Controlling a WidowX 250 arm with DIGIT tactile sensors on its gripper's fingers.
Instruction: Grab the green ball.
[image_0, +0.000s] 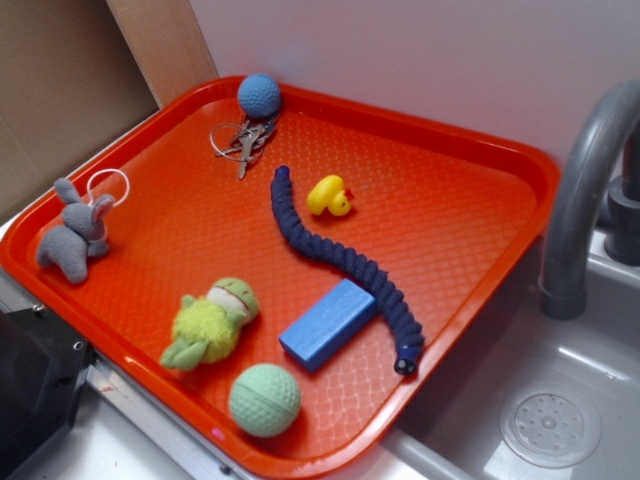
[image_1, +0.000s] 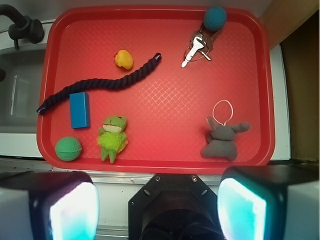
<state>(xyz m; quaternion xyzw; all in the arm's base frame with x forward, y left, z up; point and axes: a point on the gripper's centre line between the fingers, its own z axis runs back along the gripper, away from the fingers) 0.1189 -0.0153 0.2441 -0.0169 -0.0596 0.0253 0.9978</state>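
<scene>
1. Exterior view: an orange-red tray (image_0: 480, 140) lies beside a grey sink (image_0: 560, 400) with a curved grey faucet (image_0: 580, 190).
2. The green ball (image_0: 265, 400), pale mint and dimpled, sits in the near corner of the tray, close to the rim, free of any contact from the robot.
3. Just beside it are a fuzzy yellow-green plush toy (image_0: 212, 322) and a blue block (image_0: 328, 323); neither clearly touches the ball.
4. A dark blue braided rope (image_0: 340, 258) snakes across the middle of the tray, one end just beside the block.
5. A small yellow duck (image_0: 329, 195) stands near the rope's far end.
6. A blue knitted ball (image_0: 259, 96) rests in the far corner with a bunch of keys (image_0: 243, 140) next to it.
7. A grey plush animal (image_0: 75, 235) with a white loop lies at the left rim.
8. The gripper does not show in this view.
9. Wrist view: the gripper (image_1: 157, 202) hangs above the tray's near rim, fingers (image_1: 67, 207) spread wide apart with nothing between them.
10. The green ball (image_1: 68, 148) lies at the lower left corner of the tray, well off to the side of the gripper.
11. The block (image_1: 80, 110) stands just above the ball, the plush toy (image_1: 113, 137) to its right.
</scene>
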